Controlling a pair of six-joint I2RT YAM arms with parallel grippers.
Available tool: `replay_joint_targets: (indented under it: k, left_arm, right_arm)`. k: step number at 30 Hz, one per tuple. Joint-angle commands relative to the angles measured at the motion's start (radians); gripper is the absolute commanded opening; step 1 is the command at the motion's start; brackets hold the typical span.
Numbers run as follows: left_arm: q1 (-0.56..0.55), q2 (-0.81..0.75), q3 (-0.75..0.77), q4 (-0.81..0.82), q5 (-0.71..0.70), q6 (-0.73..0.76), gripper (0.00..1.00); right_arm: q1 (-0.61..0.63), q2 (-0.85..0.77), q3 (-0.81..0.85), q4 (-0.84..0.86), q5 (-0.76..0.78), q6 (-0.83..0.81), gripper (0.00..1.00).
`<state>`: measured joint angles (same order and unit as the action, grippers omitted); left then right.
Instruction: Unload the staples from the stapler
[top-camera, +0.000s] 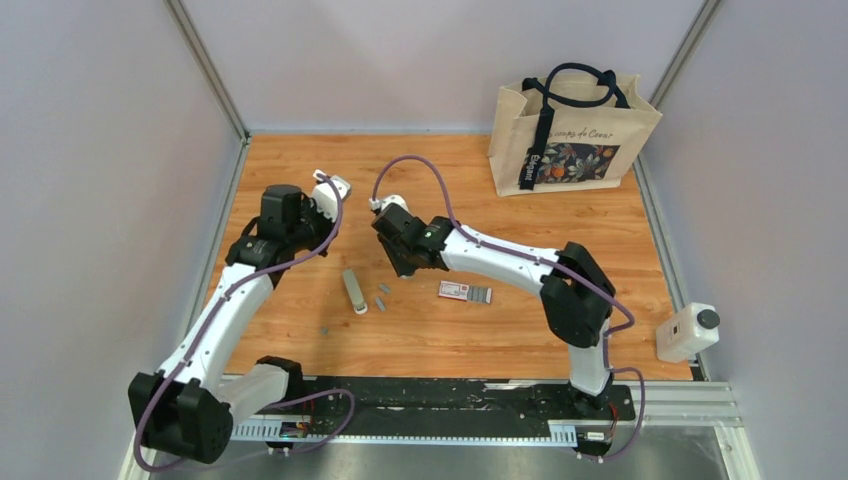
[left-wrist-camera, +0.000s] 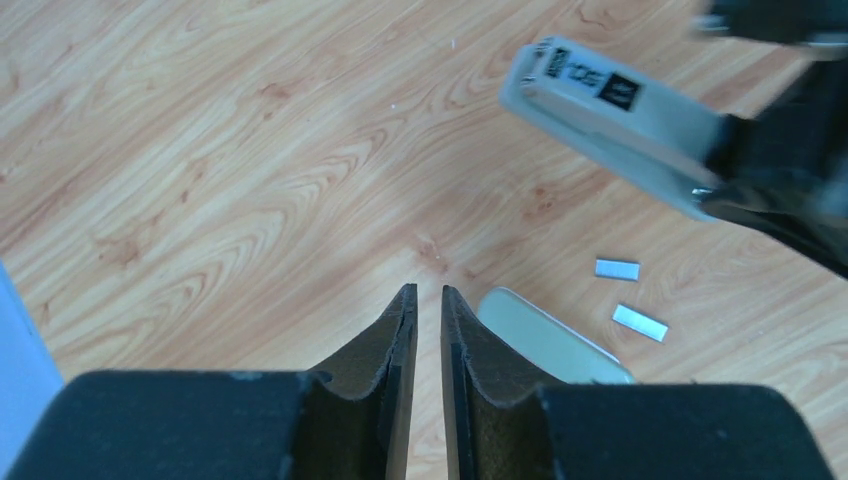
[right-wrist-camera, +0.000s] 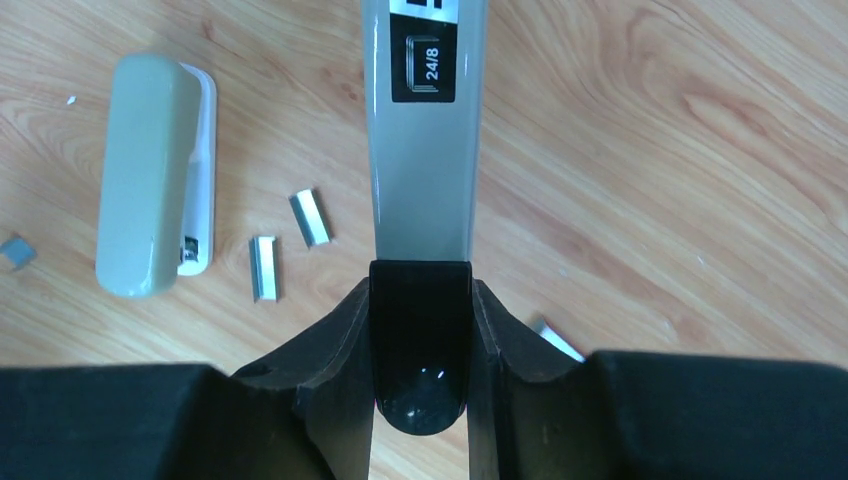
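We see the right gripper (right-wrist-camera: 420, 290) pinching the stapler (right-wrist-camera: 425, 170) by its black rear end, one finger pressed to each side. The grey body runs straight out from the jaws, with a black label reading 24/8 on top. We cannot tell whether its far tip touches the wood.

The left gripper (left-wrist-camera: 428, 292) has its jaws almost together, with only a thin slit between them and nothing in it. It hangs over bare table (top-camera: 520, 340), touching nothing.

Around the stapler, loose staples (right-wrist-camera: 265, 268) lie on the wood. Two short strips sit side by side just left of the stapler in the right wrist view. A smaller bit lies at that view's left edge, and another piece peeks out from behind the right finger.

A pale grey bar (right-wrist-camera: 145, 170) lies flat beyond the two strips, close to them but not touching. In the left wrist view its rounded end shows just past the left fingertips.

From above, the held stapler is near the middle of the table between the two arms. The bar and the strips are just in front of it, toward the bases. A small red-and-white box (top-camera: 465, 292) lies flat to the right of the strips, under the right forearm. A printed tote bag (top-camera: 570, 135) stands upright in the far right corner, well apart from everything else.
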<state>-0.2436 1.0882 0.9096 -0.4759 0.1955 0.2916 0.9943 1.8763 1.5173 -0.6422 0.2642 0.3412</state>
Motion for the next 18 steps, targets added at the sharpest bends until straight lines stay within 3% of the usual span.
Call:
replay_joint_targets:
  k: [1, 11, 15, 18]
  left_arm:
    - [0.038, -0.086, -0.008, -0.090, 0.100, -0.043, 0.24]
    - [0.041, -0.063, -0.037, -0.139, 0.203, -0.072, 0.27]
    - [0.050, -0.076, -0.029, -0.156, 0.208, -0.077, 0.43]
    - [0.052, -0.085, -0.035, -0.165, 0.213, -0.077, 0.47]
  right_arm:
    - [-0.040, 0.116, 0.167, 0.010, -0.057, -0.073, 0.00]
    - [-0.066, 0.308, 0.394, -0.065, -0.059, -0.136, 0.03]
    - [-0.071, 0.351, 0.429, -0.071, -0.098, -0.143, 0.39]
    - [-0.071, 0.351, 0.431, -0.057, -0.123, -0.137, 0.59]
